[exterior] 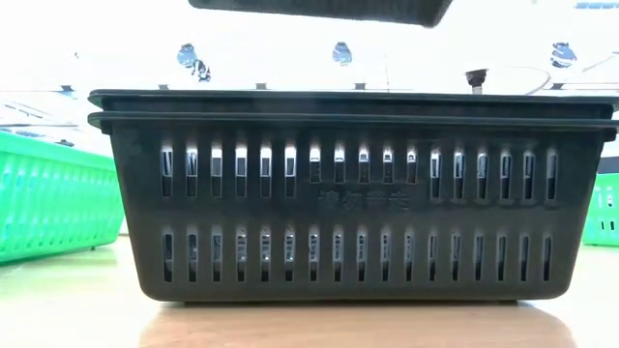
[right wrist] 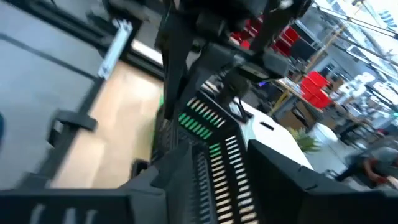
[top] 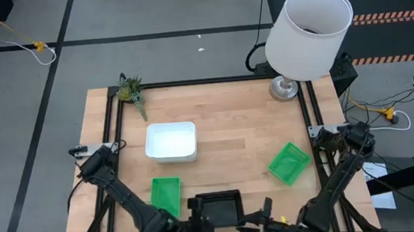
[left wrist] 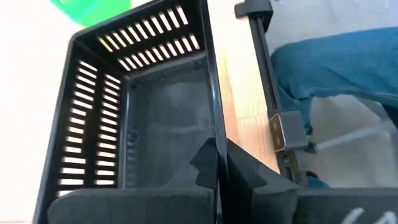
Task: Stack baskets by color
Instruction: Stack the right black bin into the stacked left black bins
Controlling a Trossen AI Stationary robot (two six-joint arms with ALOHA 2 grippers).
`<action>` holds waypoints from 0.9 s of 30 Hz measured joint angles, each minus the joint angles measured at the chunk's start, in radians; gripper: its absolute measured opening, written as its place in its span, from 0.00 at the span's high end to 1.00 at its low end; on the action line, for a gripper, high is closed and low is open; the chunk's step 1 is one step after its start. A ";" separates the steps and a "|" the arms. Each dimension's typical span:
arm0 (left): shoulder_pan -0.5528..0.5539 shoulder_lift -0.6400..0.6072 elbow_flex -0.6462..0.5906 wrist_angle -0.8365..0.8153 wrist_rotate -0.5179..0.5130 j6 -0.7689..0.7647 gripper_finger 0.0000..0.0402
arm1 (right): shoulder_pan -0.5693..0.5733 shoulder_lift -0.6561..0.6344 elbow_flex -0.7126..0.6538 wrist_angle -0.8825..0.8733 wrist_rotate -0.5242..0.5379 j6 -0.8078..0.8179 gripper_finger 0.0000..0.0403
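A black slotted basket (top: 217, 209) hangs above the table's near edge, and my left gripper (left wrist: 217, 158) is shut on its wall. My right gripper (right wrist: 224, 186) is open just to its right, with slotted black wall (right wrist: 211, 162) showing between its fingers; whether they touch it I cannot tell. In the low view a black basket (exterior: 348, 193) with two rims, one above the other, stands on the table, and a dark flat underside (exterior: 319, 10) hangs above it. A white basket (top: 170, 142) and two green baskets (top: 166, 195) (top: 289, 163) rest on the table. My left gripper grips the black basket's near long wall (left wrist: 211, 124) at the end closest to my arm, one finger inside the basket and one outside. The fingers come slanting down from the table's left. The basket is lifted clear.
A lamp with a large white shade (top: 311, 32) stands at the far right corner, and a small plant sprig (top: 131, 92) lies at the far left. The table's black frame rail (left wrist: 267, 74) runs along the near edge, with a person's blue-trousered leg (left wrist: 336, 62) beyond it.
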State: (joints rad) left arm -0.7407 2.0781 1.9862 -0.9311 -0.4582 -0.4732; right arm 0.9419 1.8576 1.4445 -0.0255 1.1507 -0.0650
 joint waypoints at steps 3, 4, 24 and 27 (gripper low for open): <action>-0.027 0.000 0.000 0.004 -0.073 0.000 0.97 | 0.034 -0.037 -0.004 0.001 0.000 -0.005 0.59; -0.034 0.000 0.000 0.005 -0.095 0.000 0.98 | 0.044 -0.050 -0.011 -0.001 0.001 -0.005 0.58; -0.022 0.000 -0.240 0.306 -0.170 0.046 0.96 | 0.120 -0.428 -0.413 0.070 0.031 0.234 0.61; -0.023 0.000 -0.261 0.333 -0.164 0.041 0.98 | 0.120 -0.469 -0.491 0.192 0.031 0.211 0.61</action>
State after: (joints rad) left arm -0.7632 2.0781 1.7247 -0.5985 -0.6218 -0.4319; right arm 1.0622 1.3887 0.9531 0.1662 1.1818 0.1463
